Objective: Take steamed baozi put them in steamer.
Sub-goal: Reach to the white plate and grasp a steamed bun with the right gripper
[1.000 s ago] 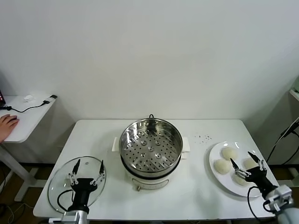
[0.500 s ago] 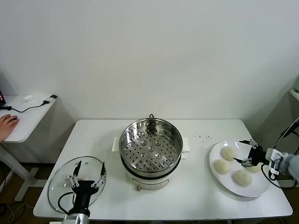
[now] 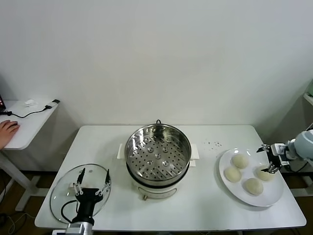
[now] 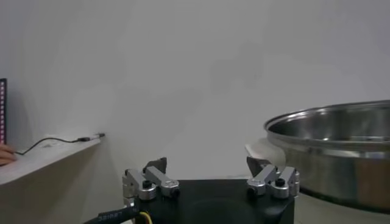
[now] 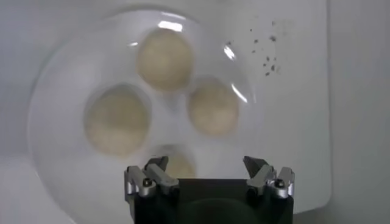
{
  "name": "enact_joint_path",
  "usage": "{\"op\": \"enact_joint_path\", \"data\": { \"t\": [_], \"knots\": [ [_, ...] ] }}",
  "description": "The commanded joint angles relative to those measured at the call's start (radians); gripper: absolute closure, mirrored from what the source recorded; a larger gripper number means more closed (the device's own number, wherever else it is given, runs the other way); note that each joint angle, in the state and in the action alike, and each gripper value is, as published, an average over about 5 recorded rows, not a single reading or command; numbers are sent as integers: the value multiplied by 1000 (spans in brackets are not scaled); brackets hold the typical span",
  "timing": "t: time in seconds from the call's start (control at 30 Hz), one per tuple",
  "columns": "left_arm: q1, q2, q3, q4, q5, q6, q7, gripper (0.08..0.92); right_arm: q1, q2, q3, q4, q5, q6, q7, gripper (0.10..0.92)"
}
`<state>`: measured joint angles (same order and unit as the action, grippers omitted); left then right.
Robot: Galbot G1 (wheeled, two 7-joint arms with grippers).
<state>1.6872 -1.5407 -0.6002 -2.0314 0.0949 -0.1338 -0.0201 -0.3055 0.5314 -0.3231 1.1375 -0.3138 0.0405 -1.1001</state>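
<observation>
Bright even light, soft shadows, glare on plate (image 5: 177, 27), right wrist view blurred

No legible text, label, brand, number or sign appears in any view; the only candidate is a small white marking on the cable (image 4: 116, 215) at the base of the left gripper (image 4: 210, 178), which cannot be read.

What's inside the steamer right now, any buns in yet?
Nothing: the steamer shows only its bare perforated floor. All four baozi sit on the white plate, the open right gripper above them. Under the basket floor cannot be seen.
</observation>
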Motion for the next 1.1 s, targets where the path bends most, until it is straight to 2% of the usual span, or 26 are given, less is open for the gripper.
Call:
{"op": "enact_joint_path", "data": {
  "t": [0.03,0.43,0.77,1.1],
  "knots": [
    [-18,4,0,21,4,10,1,177,238,162,-235,-217,-61,34,-71,203],
    [-20,4,-2,32,-10,26,-2,177,243,303,-262,-354,-57,46,-77,203],
    [-16,3,-5,33,-21,28,-2,177,238,323,-263,-381,-68,55,-106,209],
    [-11,5,-8,27,-32,26,-1,177,230,322,-240,-388,-102,66,-113,379]
  ]
}}
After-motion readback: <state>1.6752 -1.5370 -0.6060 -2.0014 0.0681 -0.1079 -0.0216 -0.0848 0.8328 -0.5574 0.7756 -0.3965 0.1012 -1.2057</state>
